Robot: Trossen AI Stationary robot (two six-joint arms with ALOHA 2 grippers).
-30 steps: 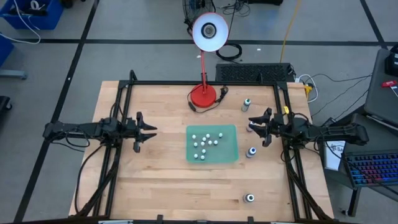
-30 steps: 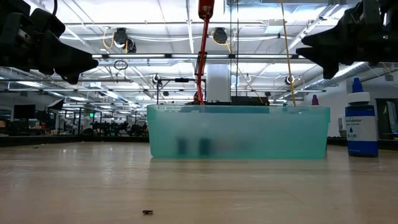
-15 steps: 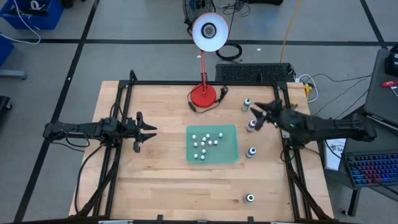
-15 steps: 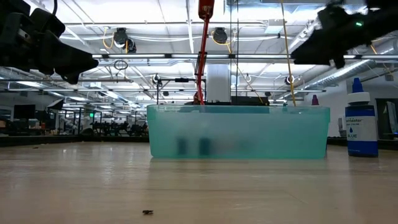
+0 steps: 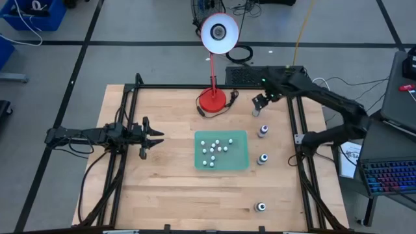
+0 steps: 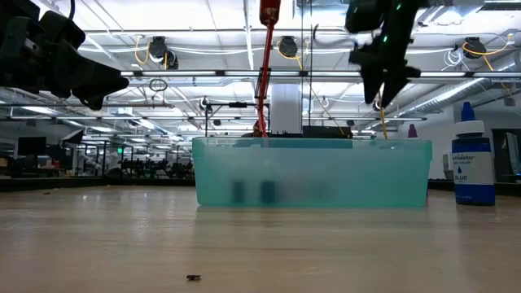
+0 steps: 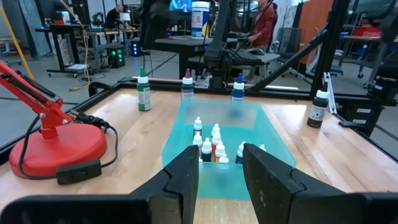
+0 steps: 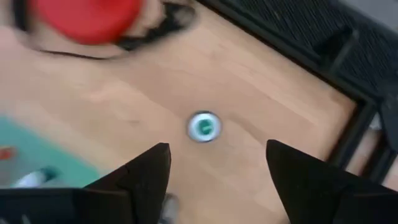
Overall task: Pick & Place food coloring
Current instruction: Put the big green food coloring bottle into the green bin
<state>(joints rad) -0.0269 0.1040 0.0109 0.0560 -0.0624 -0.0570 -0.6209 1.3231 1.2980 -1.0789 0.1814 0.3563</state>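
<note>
The right pincer [image 5: 259,102] hangs above the desk's far right part, its two dark fingers spread apart with nothing between them. Straight below it, seen end-on in the right wrist view, stands a green-capped bottle [image 8: 203,126]; from there only its round cap shows, and its body is hidden beneath it. In the high view the pincer itself covers this bottle. Just beside the pincer toward the desk's middle sits the red lamp base [image 5: 212,100], round and smooth, blurred and cut off in the right wrist view, with a thin red stem rising to a white round lamp head [image 5: 219,32].

Nearer the front from the pincer stands a second bottle [image 5: 263,131], then a third [image 5: 263,158], and well apart, close to the front edge, a fourth [image 5: 260,207]; all are pale with dark caps, and their labels are too small to read from above. In the low view a blue-capped bottle [image 6: 471,158] stands beside the tray.

The translucent green tray [image 5: 240,161], rectangular with low walls, holds small white-topped food coloring bottles [image 5: 215,149] in a loose cluster; through its frosted wall they are only dim shapes.

The wooden desk [image 5: 169,188] shows pale plank grain.

Well apart, the left pincer [image 5: 155,138] hovers over the left side, fingers slightly apart, empty.
</note>
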